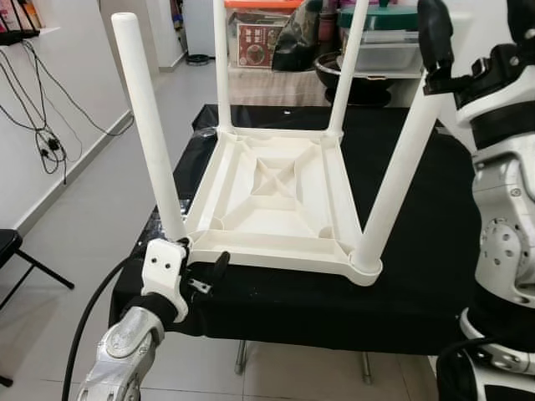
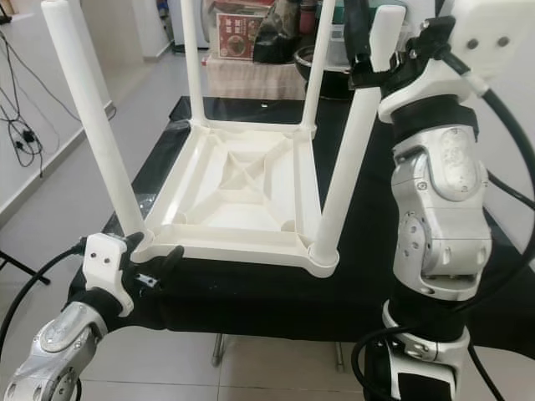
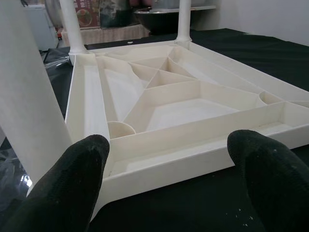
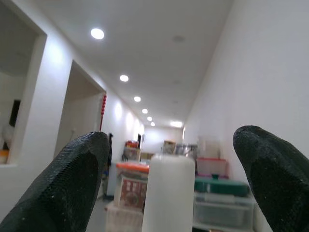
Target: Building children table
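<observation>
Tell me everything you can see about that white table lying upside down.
The white table looks like moulded plastic. It lies top-down on a black cloth, its ribbed underside up with a cross at the centre. Four round legs stand up from the corners. The left gripper, fingers open, sits at the near-left corner; the right gripper's open fingers flank the near-right leg's top.

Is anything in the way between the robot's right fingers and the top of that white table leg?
Nothing visible is. The right gripper is open, with the top of the near right table leg sitting just between and ahead of its fingers.
</observation>
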Controlling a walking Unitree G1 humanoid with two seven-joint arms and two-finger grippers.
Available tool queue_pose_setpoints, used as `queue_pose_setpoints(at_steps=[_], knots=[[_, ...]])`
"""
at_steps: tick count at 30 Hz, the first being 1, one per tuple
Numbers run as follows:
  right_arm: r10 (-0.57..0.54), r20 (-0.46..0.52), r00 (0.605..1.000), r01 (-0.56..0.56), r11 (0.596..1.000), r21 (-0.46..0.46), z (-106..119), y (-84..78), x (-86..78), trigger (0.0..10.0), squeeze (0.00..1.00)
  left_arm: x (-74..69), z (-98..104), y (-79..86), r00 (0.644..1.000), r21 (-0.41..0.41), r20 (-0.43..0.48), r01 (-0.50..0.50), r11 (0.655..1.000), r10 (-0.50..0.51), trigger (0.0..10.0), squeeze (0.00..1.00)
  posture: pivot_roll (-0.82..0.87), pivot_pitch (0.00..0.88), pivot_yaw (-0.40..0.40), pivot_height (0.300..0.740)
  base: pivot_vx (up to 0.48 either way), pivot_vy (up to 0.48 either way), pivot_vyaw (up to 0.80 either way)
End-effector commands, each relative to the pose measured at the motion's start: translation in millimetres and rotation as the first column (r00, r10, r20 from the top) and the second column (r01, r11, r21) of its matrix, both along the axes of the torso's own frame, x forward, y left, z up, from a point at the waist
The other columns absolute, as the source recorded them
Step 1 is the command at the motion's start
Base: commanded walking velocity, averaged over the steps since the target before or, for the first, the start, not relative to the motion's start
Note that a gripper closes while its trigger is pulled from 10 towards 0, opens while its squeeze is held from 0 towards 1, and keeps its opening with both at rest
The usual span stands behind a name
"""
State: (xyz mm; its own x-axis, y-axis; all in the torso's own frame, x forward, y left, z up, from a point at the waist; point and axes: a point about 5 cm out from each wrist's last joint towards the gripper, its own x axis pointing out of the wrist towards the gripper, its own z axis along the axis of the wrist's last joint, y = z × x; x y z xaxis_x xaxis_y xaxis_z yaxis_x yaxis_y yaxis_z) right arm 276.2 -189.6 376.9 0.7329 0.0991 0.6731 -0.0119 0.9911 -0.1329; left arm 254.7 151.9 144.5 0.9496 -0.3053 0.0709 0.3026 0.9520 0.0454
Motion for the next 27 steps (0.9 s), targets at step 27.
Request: queue_pose_setpoints(at_steps=[27], knots=[[-0.049,-0.397,0.917,0.058,0.998,0.012,-70.4,8.4,19.5,10.0,0.0,-0.2,-10.8,35.0,0.979,0.011,-0.038,-0.201,0.98,0.201,10.0,0.0,0.01,0.024,-0.032,0.74,0.0,0.0,0.0]])
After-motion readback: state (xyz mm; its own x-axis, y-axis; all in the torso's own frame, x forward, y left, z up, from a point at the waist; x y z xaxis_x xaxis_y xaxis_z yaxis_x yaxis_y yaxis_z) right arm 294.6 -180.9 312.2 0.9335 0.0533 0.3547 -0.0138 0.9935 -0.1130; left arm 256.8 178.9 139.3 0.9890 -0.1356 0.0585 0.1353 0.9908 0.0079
